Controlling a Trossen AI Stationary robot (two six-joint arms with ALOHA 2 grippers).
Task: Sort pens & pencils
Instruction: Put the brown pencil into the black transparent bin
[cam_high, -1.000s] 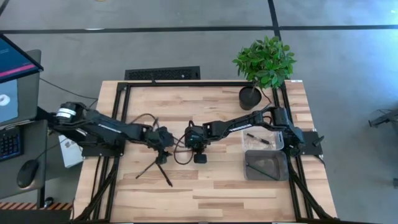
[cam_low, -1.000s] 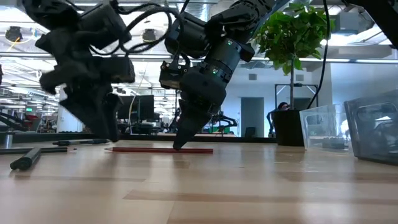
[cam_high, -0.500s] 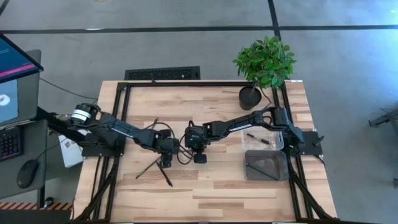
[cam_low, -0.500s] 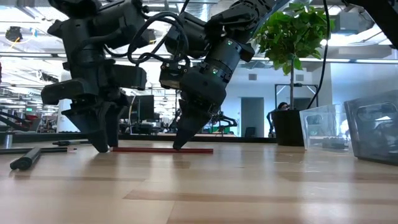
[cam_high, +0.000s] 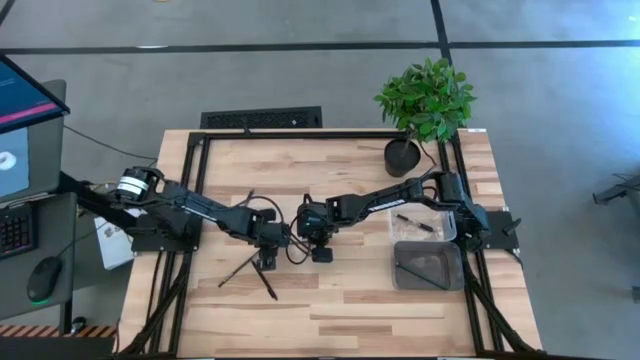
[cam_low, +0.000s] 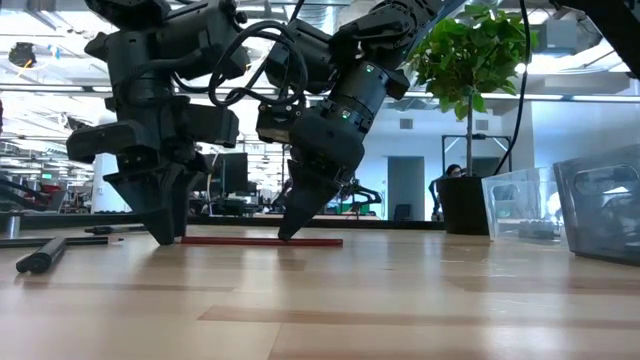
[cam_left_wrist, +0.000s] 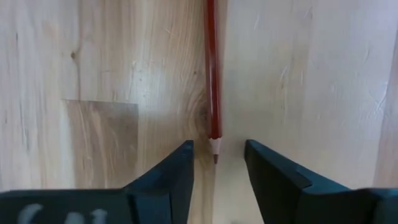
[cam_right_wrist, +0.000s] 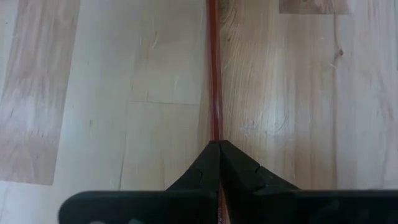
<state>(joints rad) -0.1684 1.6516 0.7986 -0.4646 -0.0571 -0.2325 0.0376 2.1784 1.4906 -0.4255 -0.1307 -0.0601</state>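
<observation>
At table centre the red pencil (cam_low: 262, 241) lies flat: right gripper (cam_low: 288, 232) pinched shut partway along it, left gripper (cam_left_wrist: 217, 167) part-open astride its tip; other pencils (cam_high: 248, 268) toward seven o'clock, partly hidden.

Red pencil (cam_right_wrist: 214, 93) partly under end effector (cam_right_wrist: 219, 163)

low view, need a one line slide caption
Both grippers meet the thin red wooden pencil lying on the table: right gripper shut on it, left gripper at its tip.
</observation>
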